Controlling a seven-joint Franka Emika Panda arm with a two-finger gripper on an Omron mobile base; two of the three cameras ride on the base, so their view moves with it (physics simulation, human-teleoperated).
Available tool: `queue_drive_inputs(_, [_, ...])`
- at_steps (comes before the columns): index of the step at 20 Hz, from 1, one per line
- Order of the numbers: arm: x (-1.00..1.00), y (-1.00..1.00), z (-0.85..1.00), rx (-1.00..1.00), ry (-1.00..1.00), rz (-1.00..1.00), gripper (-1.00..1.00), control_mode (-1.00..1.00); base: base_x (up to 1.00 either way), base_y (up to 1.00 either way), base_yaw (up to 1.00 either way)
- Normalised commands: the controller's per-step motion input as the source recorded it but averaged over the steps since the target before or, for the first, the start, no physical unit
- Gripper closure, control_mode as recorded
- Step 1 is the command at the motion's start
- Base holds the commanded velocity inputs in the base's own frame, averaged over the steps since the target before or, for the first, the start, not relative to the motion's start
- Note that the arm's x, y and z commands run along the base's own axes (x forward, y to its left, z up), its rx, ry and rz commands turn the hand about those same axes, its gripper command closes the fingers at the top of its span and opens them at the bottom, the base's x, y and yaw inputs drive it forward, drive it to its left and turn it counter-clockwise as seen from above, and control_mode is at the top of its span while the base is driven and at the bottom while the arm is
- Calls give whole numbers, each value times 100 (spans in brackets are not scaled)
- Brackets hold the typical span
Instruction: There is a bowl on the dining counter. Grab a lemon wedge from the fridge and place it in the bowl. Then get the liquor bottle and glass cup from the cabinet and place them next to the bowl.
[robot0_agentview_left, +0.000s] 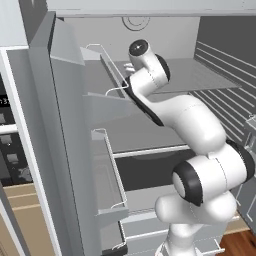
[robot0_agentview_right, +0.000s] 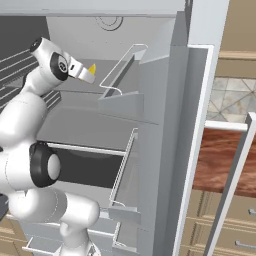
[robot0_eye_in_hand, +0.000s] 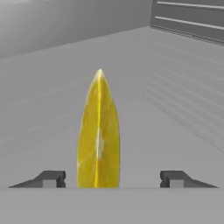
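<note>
The arm reaches into the open fridge (robot0_agentview_right: 165, 100), its gripper (robot0_eye_in_hand: 113, 178) stretched over an upper shelf (robot0_eye_in_hand: 48, 122); in the hand view the lemon wedge (robot0_eye_in_hand: 98, 131) stands directly ahead, centred between the two dark fingertips (robot0_eye_in_hand: 52, 178) — one to each side, both clearly apart from the peel; nothing is held yet, and the jaws stand wide with daylight on both flanks of the fruit.

The wedge's long axis runs away from the hand, pointed end farthest, so it lies along the line of approach rather than across it; its narrow width is what faces the gap, which suits a pinch from the sides. In the right base view a small yellow tip shows just past the end of the hand (robot0_agentview_right: 80, 71), so the fruit sits at the fingers' reach, on the shelf and well inside the compartment.

My reading: the grasp is at hand — the fingers need only close inward on the wedge's flanks; the bowl, bottle and cup are all still to come.
</note>
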Motion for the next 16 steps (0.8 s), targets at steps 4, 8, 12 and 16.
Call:
queue_drive_inputs(4, [0, -13, -22, 0, 0, 0, 100, -100, 0, 0, 0])
queue_drive_inputs(8, [7, -8, -16, 1, 0, 1, 100, -100, 0, 0, 0])
queue_drive_inputs(12, [2, -2, -7, 0, -2, 3, 100, -100, 0, 0, 0])
queue_drive_inputs(16, [-40, 1, 0, 0, -14, 0, 100, -100, 0, 0, 0])
